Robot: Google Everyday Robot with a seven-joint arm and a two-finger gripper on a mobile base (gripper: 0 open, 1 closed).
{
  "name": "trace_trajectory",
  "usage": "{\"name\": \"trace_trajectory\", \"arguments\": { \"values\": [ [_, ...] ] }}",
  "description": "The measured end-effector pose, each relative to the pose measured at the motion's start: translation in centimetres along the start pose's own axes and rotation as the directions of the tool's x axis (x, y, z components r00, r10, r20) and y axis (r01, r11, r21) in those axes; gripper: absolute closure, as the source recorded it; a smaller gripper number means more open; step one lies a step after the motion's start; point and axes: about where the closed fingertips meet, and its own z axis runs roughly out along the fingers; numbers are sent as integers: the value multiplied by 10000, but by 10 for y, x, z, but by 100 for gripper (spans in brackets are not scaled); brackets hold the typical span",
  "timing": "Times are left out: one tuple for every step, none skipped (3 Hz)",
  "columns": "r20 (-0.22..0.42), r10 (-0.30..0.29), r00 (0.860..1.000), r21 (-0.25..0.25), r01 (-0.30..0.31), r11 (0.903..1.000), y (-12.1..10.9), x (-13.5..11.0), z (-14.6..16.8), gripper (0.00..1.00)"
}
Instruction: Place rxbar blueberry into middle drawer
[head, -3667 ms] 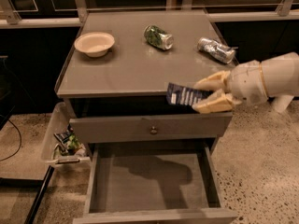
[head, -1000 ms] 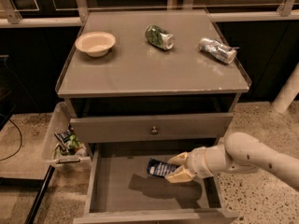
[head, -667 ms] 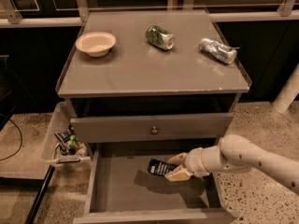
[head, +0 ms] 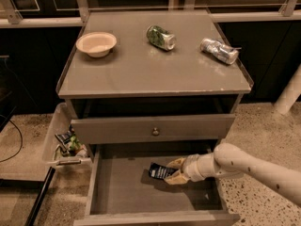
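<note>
Pinches the bar (head: 159,171) by its right end with the two tan fingers (head: 177,163) of the gripper (head: 170,172). Holds it tilted inside the open drawer (head: 117,192), right of the middle and low over the bare grey bottom, with a shadow under it; cannot tell whether touching the bottom. Reaches in from the right on a pale arm (head: 254,167), crossing over the drawer's right wall. Works just below a shut front (head: 197,126) with a round knob (head: 155,131). Higher up, finds a flat grey counter (head: 155,72) carrying a cream bowl (head: 96,43) at back left, a green can (head: 161,36) on its side at back middle and a silver can (head: 219,50) on its side at right, all well apart. Shows a clear bin (head: 51,140) of small clutter hanging off the left side. Ends with a speckled floor (head: 263,121) all round and dark panels (head: 275,60) along the back.
</note>
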Motion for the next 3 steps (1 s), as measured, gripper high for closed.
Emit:
{"name": "trace_trajectory", "arguments": {
  "values": [
    [-143,-443,9989,217,446,9988,-3,18,17,100],
    [-175,-602,9980,273,607,9978,-5,36,30,100],
    [-170,-585,9981,83,587,9982,-1,47,45,100]
  ]
}}
